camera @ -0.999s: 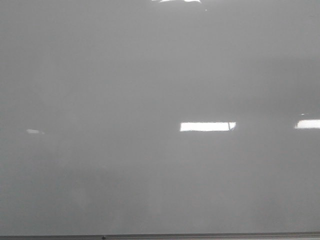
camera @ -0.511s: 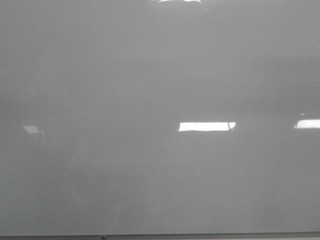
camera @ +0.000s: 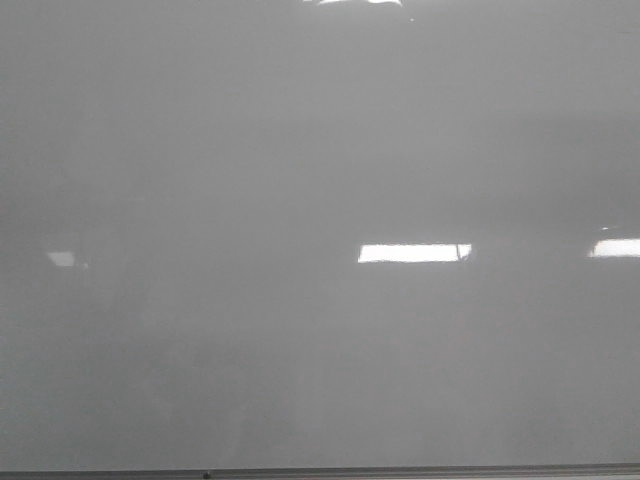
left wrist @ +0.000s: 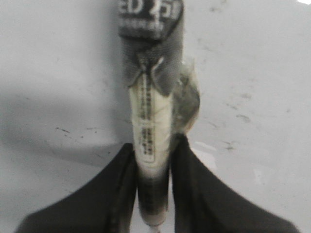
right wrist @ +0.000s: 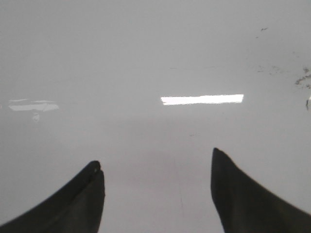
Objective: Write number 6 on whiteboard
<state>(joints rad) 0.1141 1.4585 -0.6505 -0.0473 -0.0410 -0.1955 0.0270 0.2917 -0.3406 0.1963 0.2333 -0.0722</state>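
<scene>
The whiteboard (camera: pixel 300 200) fills the front view as a glossy pale grey sheet with bright rectangular reflections and a thin grey edge strip along its lower border. No number 6 is visible on it in any view; only faint dark smudges show beyond the fingers in both wrist views.

The left gripper (left wrist: pixel 153 160) is clenched on a marker (left wrist: pixel 150 111), whose pale labelled barrel runs between the two dark fingers (left wrist: pixel 112 194) toward a dark wrapped end. The writing tip is at the other end; whether it touches the board cannot be told.

The right gripper (right wrist: pixel 155 189) hangs over bare board with its fingers spread wide and nothing between them.

Judged from this, writing has not yet begun. To do the step well, the tip should meet the board squarely with light, steady pressure, and the grip must not let the barrel slip or twist while the long stroke and the loop are drawn as one unbroken line.
</scene>
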